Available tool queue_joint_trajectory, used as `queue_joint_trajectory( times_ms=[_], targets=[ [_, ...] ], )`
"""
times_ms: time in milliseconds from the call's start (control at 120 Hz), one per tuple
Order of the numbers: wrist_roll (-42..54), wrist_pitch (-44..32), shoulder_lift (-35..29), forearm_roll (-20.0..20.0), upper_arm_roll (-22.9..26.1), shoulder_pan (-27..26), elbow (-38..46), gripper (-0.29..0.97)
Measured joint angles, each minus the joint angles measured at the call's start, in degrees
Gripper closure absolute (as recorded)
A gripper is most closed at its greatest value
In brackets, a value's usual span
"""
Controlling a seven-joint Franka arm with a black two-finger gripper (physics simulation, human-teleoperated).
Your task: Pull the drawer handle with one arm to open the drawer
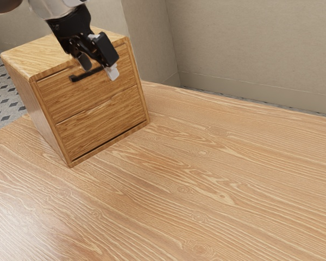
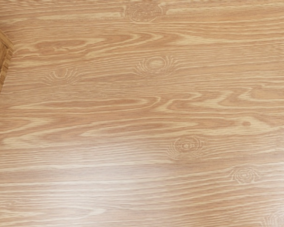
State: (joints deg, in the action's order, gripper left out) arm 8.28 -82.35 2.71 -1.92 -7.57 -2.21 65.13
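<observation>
Wooden bench (image 1: 233,179) runs wide below and beyond the hand. We note a two-drawer wooden cabinet (image 1: 32,54) directly behind the hand. The top drawer (image 1: 60,93) looks shut, its front flush. Its black bar handle (image 1: 79,77) sits right at the hand (image 1: 100,70). The hand is released, fingers spread about the bar's end. We judge it is lined up to clamp and pull.

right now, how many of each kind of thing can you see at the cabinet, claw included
cabinet: 1
drawers: 2, upper drawer and lower drawer
black handle: 1
claw: 1
total: 5
</observation>
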Motion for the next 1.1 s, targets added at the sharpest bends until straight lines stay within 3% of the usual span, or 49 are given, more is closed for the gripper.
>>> queue_joint_trajectory(
  times_ms=[267, 658, 783, 875, 1100],
  targets=[
    [-0.27, 0.43, -0.16, 4.33, 2.32, -3.94, -1.03, 0.00],
    [-0.41, 4.59, 1.16, 5.09, 4.48, -1.56, 1.90, 0.00],
    [-0.52, 3.98, -2.89, 3.56, 4.83, -2.52, 9.08, 0.00],
    [-0.58, 1.46, -7.13, -0.91, 6.52, -1.99, 14.45, 0.00],
    [-0.08, -3.85, -7.58, -8.50, 7.00, -1.69, 15.73, 0.00]
  ],
)
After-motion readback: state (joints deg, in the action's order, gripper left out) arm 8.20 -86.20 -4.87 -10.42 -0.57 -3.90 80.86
